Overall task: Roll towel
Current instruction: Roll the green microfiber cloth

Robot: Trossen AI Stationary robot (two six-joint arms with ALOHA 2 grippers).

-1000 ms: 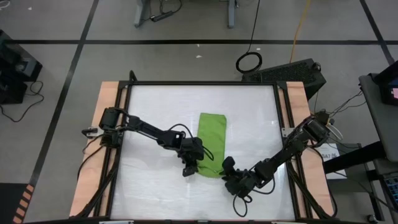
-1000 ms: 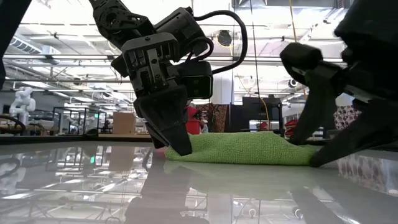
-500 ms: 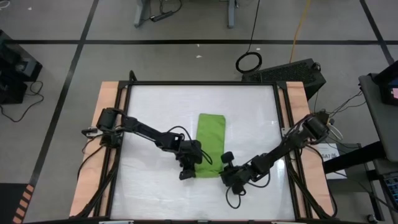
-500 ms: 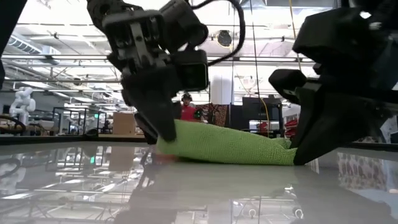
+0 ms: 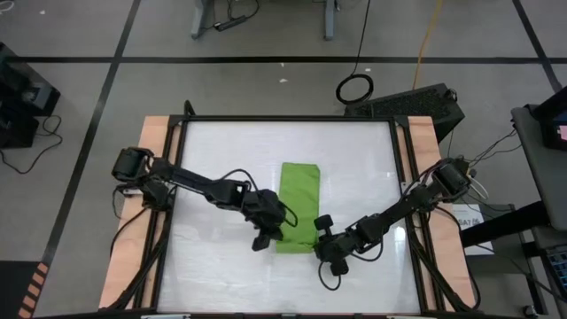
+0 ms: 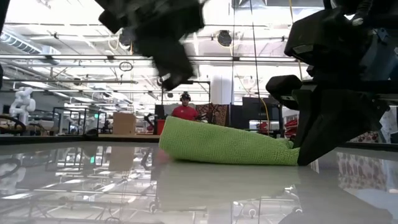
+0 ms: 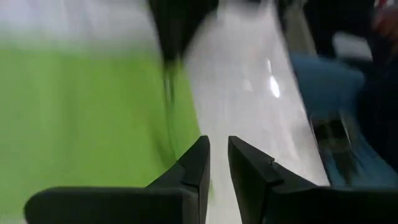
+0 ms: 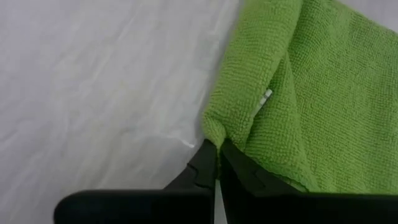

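Two arms meet at the near end of the towel, which lies folded into a narrow strip running front to back on the middle of the white table. Right gripper sits at the strip's near right corner; the right wrist view shows its fingers pressed together with a small bunch of towel edge pinched between the tips, so it is clamped onto the cloth. In the low view this gripper rests low at the table, at the towel's right end. Left gripper is at the strip's near left edge; the low view shows it raised above the cloth, not touching it. The left wrist view shows its fingers almost together with a thin gap between them and nothing in that gap; the towel lies below and beside them. In the low view the towel's left end stands thicker and higher than its right end, which tapers down to the table. A person in a red top shows in the room far behind the table.
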